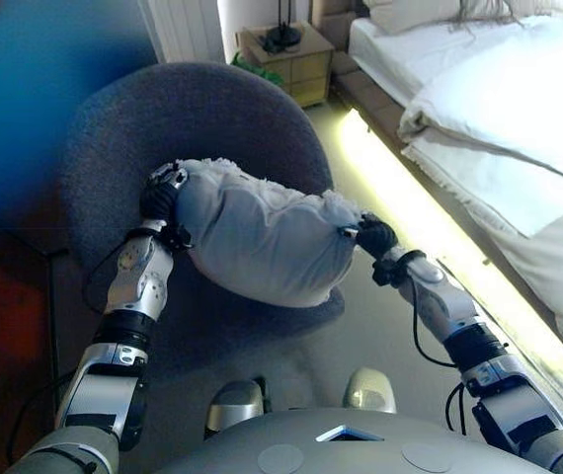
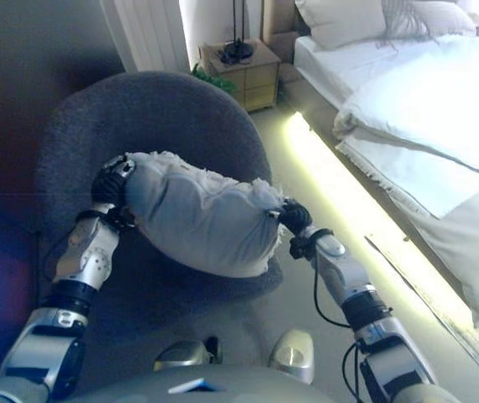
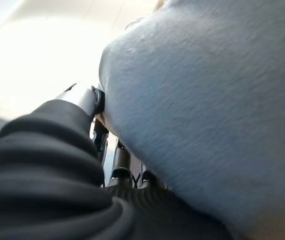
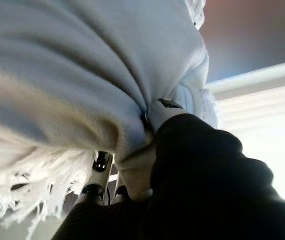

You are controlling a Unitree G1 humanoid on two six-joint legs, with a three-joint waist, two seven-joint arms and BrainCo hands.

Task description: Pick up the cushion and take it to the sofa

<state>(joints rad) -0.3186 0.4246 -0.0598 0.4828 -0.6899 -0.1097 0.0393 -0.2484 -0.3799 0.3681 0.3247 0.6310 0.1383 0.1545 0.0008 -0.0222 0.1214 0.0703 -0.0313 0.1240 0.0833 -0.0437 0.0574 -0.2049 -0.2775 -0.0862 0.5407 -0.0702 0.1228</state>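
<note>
1. L hand [image 1: 160, 197]: I see it pressed against the left end of the cushion [image 1: 262, 237]. In the left wrist view the thumb [image 3: 85, 97] sits against the fabric and the fingers run under it, so I read it as clamped on the cushion.
2. R hand [image 1: 375, 235]: on the cushion's right end. In the right wrist view the thumb [image 4: 165, 112] digs into a fold of cloth and the fingers [image 4: 98, 172] go under the fringe, so it's pinching the cushion.
3. Cushion: pale grey-white w/ a white fringe along the top edge and right end. It's held between both hands, in front of the seat of the grey round armchair [image 1: 114, 148]; I can't tell if its underside touches the seat.
4. Armchair sits directly behind and below the cushion; its curved back rises past the L hand.
5. Further out: wooden nightstand [image 1: 296, 59] behind the chair, w/ a dark lamp base [image 1: 283, 38] on top.
6. Right side: bed [image 1: 499, 109] w/ white duvet and a pillow [image 1: 420, 12], and a bright light strip [image 1: 410, 212] along its base.
7. Writing/labels: none I can read.
</note>
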